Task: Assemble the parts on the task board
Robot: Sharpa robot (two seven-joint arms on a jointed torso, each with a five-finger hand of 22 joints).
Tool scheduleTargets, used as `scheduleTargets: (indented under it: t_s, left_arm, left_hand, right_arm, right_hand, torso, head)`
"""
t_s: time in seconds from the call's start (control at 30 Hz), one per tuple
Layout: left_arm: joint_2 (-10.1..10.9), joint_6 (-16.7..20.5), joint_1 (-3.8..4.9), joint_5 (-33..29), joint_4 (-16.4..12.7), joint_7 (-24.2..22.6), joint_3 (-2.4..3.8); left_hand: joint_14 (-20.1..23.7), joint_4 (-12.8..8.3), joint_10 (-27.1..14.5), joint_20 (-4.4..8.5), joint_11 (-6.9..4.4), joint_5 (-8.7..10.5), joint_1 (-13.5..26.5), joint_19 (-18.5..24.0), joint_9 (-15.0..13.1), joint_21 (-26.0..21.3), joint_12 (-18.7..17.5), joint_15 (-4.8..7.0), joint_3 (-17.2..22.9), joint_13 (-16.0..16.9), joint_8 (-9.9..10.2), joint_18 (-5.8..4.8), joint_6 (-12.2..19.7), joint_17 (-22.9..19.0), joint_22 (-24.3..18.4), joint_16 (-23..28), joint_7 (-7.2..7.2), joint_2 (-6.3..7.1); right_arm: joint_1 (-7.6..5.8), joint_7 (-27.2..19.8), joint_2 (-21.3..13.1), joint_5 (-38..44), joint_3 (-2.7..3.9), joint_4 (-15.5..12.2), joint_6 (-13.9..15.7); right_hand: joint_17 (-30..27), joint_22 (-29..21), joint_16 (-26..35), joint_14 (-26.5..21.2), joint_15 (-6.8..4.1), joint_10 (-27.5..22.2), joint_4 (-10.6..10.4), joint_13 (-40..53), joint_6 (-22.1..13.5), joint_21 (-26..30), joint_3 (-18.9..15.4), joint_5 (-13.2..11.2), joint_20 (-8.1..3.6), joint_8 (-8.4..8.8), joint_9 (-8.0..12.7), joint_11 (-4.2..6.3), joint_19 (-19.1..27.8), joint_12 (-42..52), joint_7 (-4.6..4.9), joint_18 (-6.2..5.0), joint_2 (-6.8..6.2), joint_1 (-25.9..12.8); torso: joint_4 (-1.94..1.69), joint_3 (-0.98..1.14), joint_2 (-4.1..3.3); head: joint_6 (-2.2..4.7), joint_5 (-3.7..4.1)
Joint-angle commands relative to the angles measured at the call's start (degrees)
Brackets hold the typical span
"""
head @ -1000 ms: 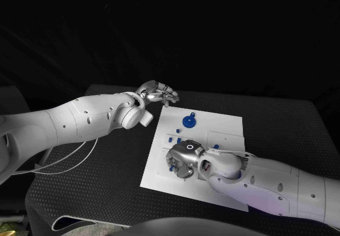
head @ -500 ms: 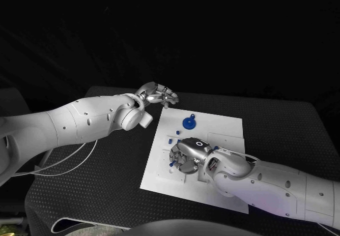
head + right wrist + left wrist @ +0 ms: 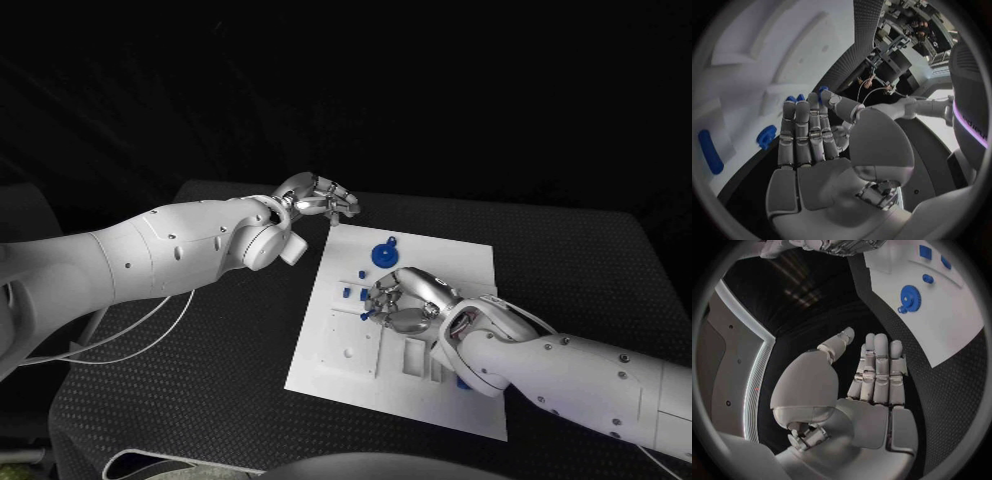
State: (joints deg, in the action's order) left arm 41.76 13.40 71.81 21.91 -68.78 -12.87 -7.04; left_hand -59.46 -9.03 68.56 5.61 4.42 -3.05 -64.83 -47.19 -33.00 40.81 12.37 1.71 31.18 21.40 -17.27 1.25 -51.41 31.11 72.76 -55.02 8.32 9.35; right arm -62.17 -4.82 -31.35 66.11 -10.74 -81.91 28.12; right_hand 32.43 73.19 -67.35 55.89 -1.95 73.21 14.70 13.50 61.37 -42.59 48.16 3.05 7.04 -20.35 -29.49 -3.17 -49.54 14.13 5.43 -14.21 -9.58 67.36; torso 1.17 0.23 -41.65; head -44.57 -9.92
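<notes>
The white task board (image 3: pixel 329 362) lies in the middle of the black table. A blue gear (image 3: pixel 384 251) stands near its far edge, and small blue parts (image 3: pixel 348 291) sit on its left side. My right hand (image 3: pixel 408 299) hovers over the board's middle, just nearer than the gear, fingers curled and a small blue part held at their tips. In the right wrist view, small blue parts (image 3: pixel 790 99) peek out past its fingertips (image 3: pixel 807 102), and a long blue piece (image 3: pixel 709 151) and a round one (image 3: pixel 766 136) lie on the board (image 3: pixel 748 45). My left hand (image 3: pixel 320 194) hangs off the board's far left corner, holding nothing.
In the left wrist view my left hand (image 3: pixel 870 375) is over bare black table beside the board (image 3: pixel 942 325), with the gear (image 3: pixel 909 295) and small blue pieces (image 3: pixel 926 251) beyond. The board has moulded recesses (image 3: pixel 411 360) toward its near side. A thin white cable (image 3: pixel 144 335) trails under the left arm.
My right hand has moved from the board's near-left part toward the far side, close to the gear, and its fingers are still curled. The left hand has hardly moved.
</notes>
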Motion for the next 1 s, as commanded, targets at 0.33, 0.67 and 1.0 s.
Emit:
scheduleTargets:
  t_s: [0.33,0.67,1.0]
  left_arm:
    - [2.7,-5.5,0.03,-2.1,-3.5,2.4,-0.83]
    - [5.6,-8.2,-0.07,-11.1,-10.5,5.5,-3.46]
    - [6.7,-6.4,-0.32,-20.6,-15.2,5.5,-5.24]
  left_hand:
    - [-0.1,0.3,-1.6,1.15,0.59,0.13,0.0,-0.8,-0.2,-0.8,-1.5,-0.68,0.3,-1.1,0.0,0.68,-0.4,0.1,0.1,0.7,0.17,-0.71]
    - [-0.6,1.8,-2.5,0.20,1.64,0.23,2.4,-1.3,0.6,-3.0,-4.8,-1.66,-0.1,-3.4,1.7,1.32,2.6,-1.7,-0.8,5.1,0.73,1.13]
    - [-2.1,1.5,-2.5,-0.19,1.84,0.21,4.9,-2.1,1.2,-4.4,-6.9,-1.87,-3.7,-5.1,1.8,1.95,3.5,-2.4,-1.4,7.8,0.84,1.01]
  right_arm:
    - [-0.11,-6.2,-4.5,-19.5,4.52,-1.6,0.9]
    - [-0.10,-6.7,-6.3,-23.1,7.45,-2.1,1.3]
    - [-0.10,-7.1,-6.1,-26.1,8.70,-1.8,2.0]
  right_hand:
    - [-0.2,0.0,-0.6,0.1,-0.18,0.1,0.9,0.4,-0.1,-0.3,-0.9,-0.2,-0.05,-0.24,-0.5,-0.04,-0.3,-0.1,0.04,-0.79,1.20,-0.9]
    - [-0.2,0.0,-0.6,0.0,-0.17,0.0,1.2,0.5,-0.2,-0.3,-1.1,-0.2,-0.04,-0.23,-0.6,-0.05,-0.3,-0.1,0.05,-0.79,1.41,-1.0]
    - [-0.2,0.0,-0.7,0.0,-0.16,0.0,1.3,0.6,-0.2,-0.3,-1.2,-0.2,-0.03,-0.22,-0.6,-0.06,-0.3,-0.2,0.06,-0.79,1.54,-1.1]
  torso:
    - [0.05,-0.01,0.01]
    - [-0.06,0.01,0.01]
    - [-0.11,0.03,0.03]
  head:
    - [4.15,2.04]
    - [7.88,3.61]
    - [9.79,4.71]
